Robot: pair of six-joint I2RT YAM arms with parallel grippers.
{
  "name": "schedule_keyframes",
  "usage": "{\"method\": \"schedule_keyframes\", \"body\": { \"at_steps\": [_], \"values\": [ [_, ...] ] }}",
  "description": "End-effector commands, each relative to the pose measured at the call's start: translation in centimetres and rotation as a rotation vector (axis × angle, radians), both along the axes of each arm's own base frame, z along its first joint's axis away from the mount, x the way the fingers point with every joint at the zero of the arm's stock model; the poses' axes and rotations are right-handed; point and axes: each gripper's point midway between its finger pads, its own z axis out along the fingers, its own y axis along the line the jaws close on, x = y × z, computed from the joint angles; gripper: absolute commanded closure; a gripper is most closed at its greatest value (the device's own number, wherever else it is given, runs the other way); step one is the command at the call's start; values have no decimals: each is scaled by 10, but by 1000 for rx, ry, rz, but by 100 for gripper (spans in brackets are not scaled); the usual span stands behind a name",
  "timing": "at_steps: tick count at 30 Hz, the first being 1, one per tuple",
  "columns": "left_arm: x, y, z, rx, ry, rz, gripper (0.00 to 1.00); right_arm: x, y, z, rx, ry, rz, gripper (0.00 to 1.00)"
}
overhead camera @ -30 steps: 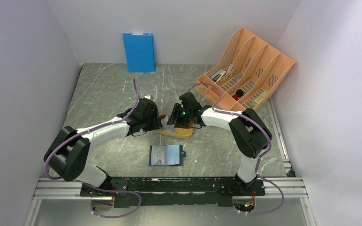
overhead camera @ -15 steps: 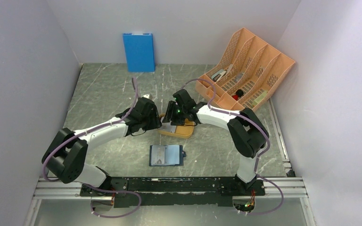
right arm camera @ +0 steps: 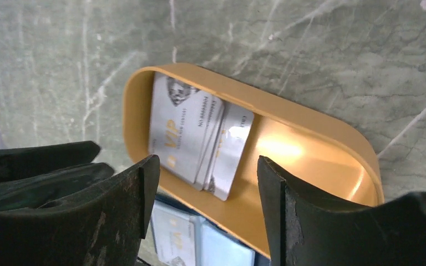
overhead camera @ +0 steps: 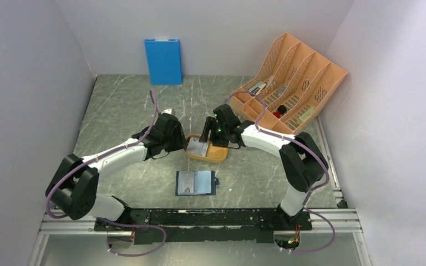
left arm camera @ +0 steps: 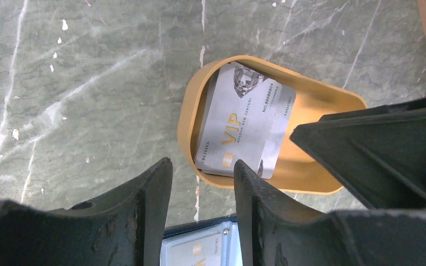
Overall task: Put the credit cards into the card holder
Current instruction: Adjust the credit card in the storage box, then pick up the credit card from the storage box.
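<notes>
Top view: both arms reach over the tray at centre. The cards lie inside it, and the holder lies open just below.

Left wrist: your left gripper stands part open, empty.

Right wrist: your right gripper gapes wide, empty.

The cards look light, stiff and slick; pinch the top one by a raised edge.
</notes>
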Motion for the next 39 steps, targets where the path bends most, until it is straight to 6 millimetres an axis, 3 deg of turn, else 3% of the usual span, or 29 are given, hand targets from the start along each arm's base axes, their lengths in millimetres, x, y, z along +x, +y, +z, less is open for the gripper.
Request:
{"method": "schedule_keyframes", "body": {
  "at_steps": [1, 14, 24, 39],
  "values": [
    [3, 5, -5, -3, 12, 27, 51, -5, 5, -24, 5, 56, 13, 31],
    [0, 1, -16, -21, 39, -1, 54, 0, 32, -35, 41, 86, 56, 36],
    [0, -1, -17, -31, 41, -13, 57, -2, 42, -34, -61, 54, 82, 41],
    [-1, 5, -21, -8, 49, 1, 60, -5, 23, -59, -161, 92, 41, 41]
  ]
}}
